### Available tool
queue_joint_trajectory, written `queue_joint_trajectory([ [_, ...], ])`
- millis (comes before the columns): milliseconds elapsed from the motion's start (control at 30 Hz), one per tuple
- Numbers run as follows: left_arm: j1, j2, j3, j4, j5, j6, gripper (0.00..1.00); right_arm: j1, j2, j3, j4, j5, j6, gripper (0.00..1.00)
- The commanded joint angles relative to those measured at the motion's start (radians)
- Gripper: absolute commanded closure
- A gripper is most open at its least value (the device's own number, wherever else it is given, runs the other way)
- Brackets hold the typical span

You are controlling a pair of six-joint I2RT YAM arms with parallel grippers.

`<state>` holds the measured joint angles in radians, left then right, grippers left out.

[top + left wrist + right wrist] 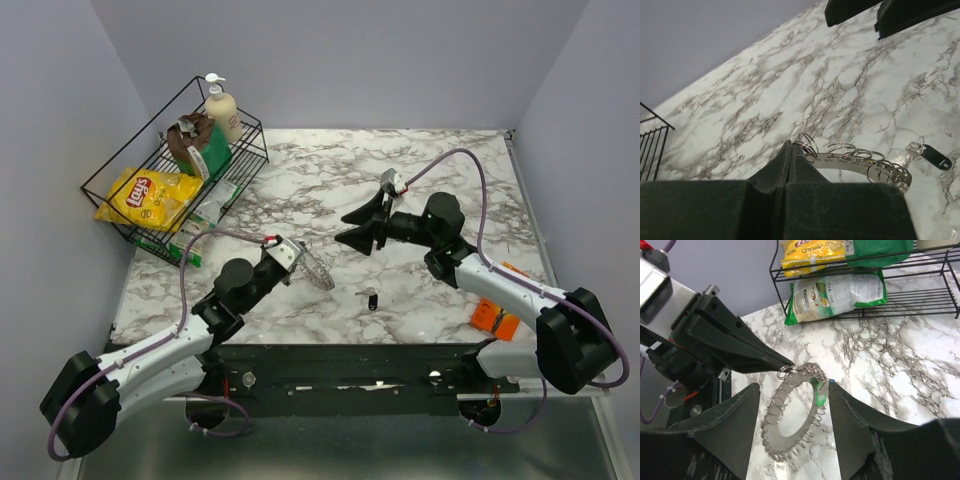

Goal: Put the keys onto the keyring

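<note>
The thin silvery metal keyring (318, 270), strung with small wire loops, hangs over the near middle of the white-and-grey marble desk (300, 180). The left jaws are closed on its top. The right jaws stand open, facing it from the far right and not touching it. A small green piece (817, 392) sits at the ring's right side. A tiny metal key with a black plastic head (372, 298) lies just right of the ring, close to the near edge. Bare marble lies open to the far and right. A flat orange rectangle (495, 320) rests by the near right edge. At far left, a black wire basket (248, 150) holds a yellow crisp bag (150, 195) reading "Lay's Classic"; the print on a green-and-white packet (840, 295) is too small to read.
</note>
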<state>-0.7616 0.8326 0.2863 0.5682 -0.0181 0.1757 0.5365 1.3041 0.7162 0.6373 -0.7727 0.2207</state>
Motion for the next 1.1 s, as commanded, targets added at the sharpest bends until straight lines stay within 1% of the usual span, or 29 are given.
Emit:
queue_joint_trajectory([
  [0, -0.007, 0.066, 0.143, -0.154, -0.173, -0.108, 1.0, 0.01, -0.005, 0.081, -0.166, 0.09, 0.032, 0.35],
  [233, -0.007, 0.164, 0.289, -0.338, -0.295, -0.238, 1.0, 0.049, 0.053, 0.19, -0.339, 0.203, 0.1, 0.41],
  [267, -0.007, 0.189, 0.306, -0.388, -0.305, -0.255, 1.0, 0.052, 0.064, 0.201, -0.353, 0.214, 0.104, 0.42],
  [367, -0.007, 0.239, 0.359, -0.45, -0.31, -0.285, 1.0, 0.068, 0.106, 0.219, -0.366, 0.236, 0.118, 0.44],
  [500, -0.007, 0.292, 0.379, -0.462, -0.278, -0.309, 1.0, 0.082, 0.178, 0.258, -0.375, 0.225, 0.112, 0.48],
  [533, -0.007, 0.299, 0.379, -0.462, -0.273, -0.321, 1.0, 0.088, 0.204, 0.268, -0.383, 0.217, 0.092, 0.53],
  [600, -0.007, 0.316, 0.375, -0.452, -0.26, -0.328, 1.0, 0.094, 0.23, 0.302, -0.401, 0.198, 0.071, 0.55],
  [733, -0.007, 0.324, 0.369, -0.433, -0.243, -0.337, 1.0, 0.121, 0.259, 0.322, -0.412, 0.193, 0.01, 0.57],
  [1067, -0.007, 0.321, 0.375, -0.435, -0.226, -0.338, 1.0, 0.146, 0.316, 0.377, -0.461, 0.184, -0.041, 0.59],
])
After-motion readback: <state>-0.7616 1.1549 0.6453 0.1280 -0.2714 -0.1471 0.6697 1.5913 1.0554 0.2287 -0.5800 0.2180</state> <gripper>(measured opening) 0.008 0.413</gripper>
